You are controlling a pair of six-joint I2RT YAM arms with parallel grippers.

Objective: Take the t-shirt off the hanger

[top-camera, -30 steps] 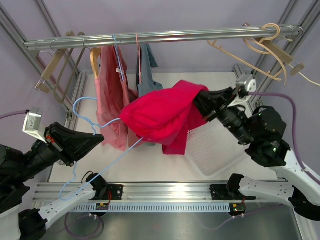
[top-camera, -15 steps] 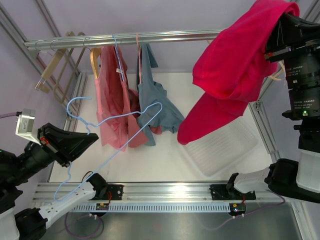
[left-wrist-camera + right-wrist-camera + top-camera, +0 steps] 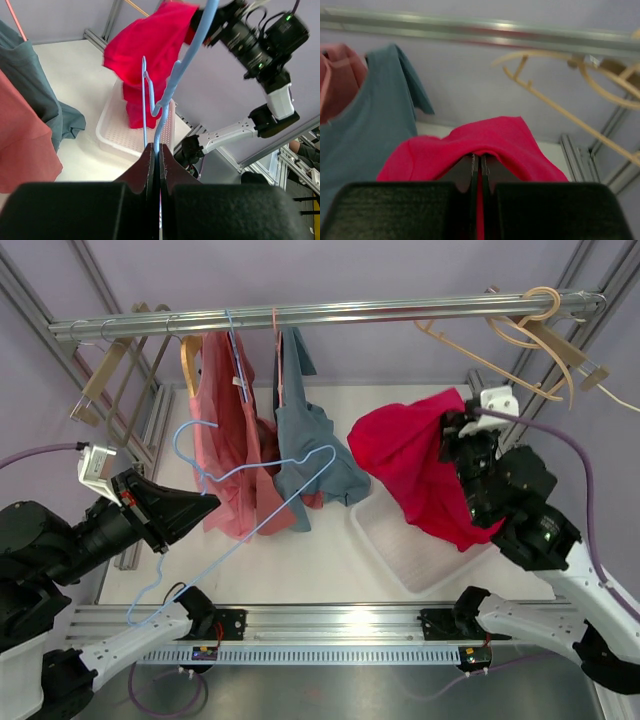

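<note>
Right gripper (image 3: pixel 479 167) is clamped tight on a fold of the red t-shirt (image 3: pixel 410 465), which bunches over its fingers and hangs down from it above the white basket (image 3: pixel 385 540) on the right side of the table. The shirt's lower edge reaches into the basket. Left gripper (image 3: pixel 159 152) is closed on the wire of the bare blue hanger (image 3: pixel 197 32), held tilted at the left, well apart from the shirt. A pink shirt (image 3: pixel 225 440) and a teal one (image 3: pixel 305 430) hang from the rail (image 3: pixel 300 315) between them.
</note>
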